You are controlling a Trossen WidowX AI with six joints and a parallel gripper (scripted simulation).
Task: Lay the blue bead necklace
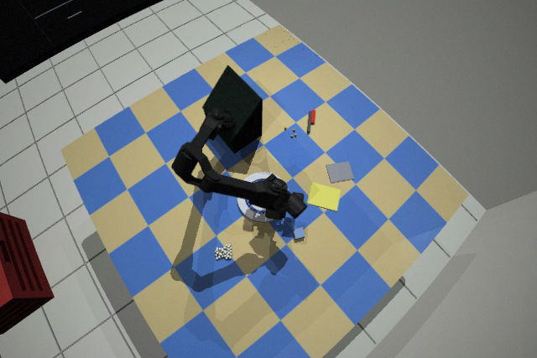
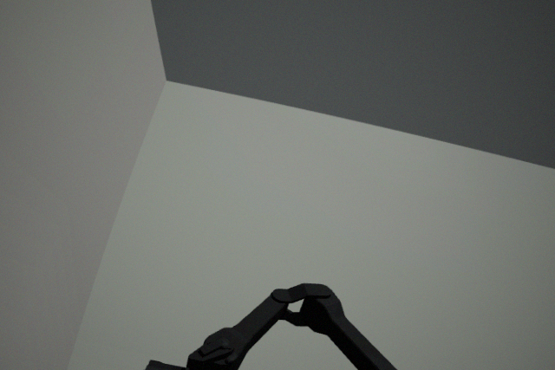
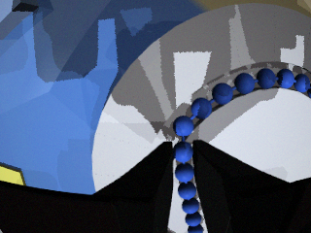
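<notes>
Blue bead necklace (image 1: 247,205) (image 3: 223,93), lying on the round white bead board (image 1: 241,205) (image 3: 121,162), directly below and around the hand (image 1: 274,213) (image 3: 183,146). The hand is pinching the strand, a bead between its fingertips. Ahead of them in the wrist view, beads curve along the board's groove (image 3: 228,72), apparently seated or nearly so; nearer the hand, the strand runs straighter, passing between the fingers. The task looks well advanced: the necklace is on the board, and what remains is probably to settle the pinched stretch and let go. The arm (image 1: 234,187) (image 2: 259,316) hides part of the loop, so whether its far side is seated cannot be told. Just beside the hand, on the checkered bench (image 1: 368,258) (image 3: 68,150), sits a small blue block (image 1: 299,233).
</notes>
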